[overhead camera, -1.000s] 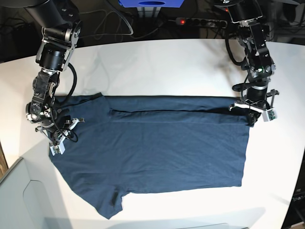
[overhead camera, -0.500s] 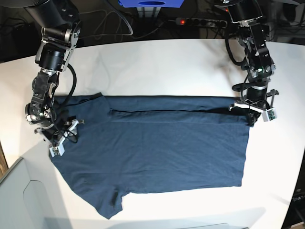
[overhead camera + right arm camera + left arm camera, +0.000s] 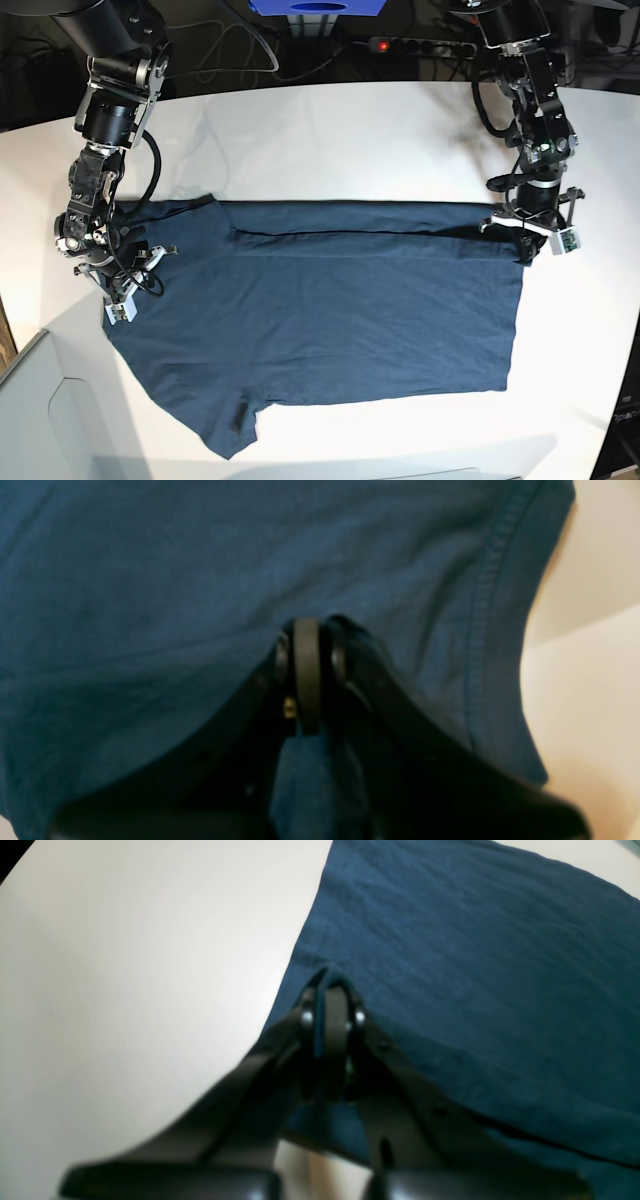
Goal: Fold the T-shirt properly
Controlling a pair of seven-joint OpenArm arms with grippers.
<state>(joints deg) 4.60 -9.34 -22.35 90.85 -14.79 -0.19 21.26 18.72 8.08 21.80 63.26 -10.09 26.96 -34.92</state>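
T-shirt (image 3: pixel 330 310) lies spread on the white table (image 3: pixel 330 140) in the base view, its far long edge already folded over, one sleeve pointing to the near side. Compared with a moment ago the cloth has hardly moved; only the right gripper (image 3: pixel 125 282) shifted a little at the collar end and came back. From the left wrist camera, the left gripper (image 3: pixel 330 990) is pressed together on the hem corner of the T-shirt (image 3: pixel 475 965). In the right wrist view, the right gripper (image 3: pixel 307 630) pinches a bunch of T-shirt (image 3: pixel 150 580) cloth, though the picture is blurred. Both ends seem gripped, so I think the next fold can begin
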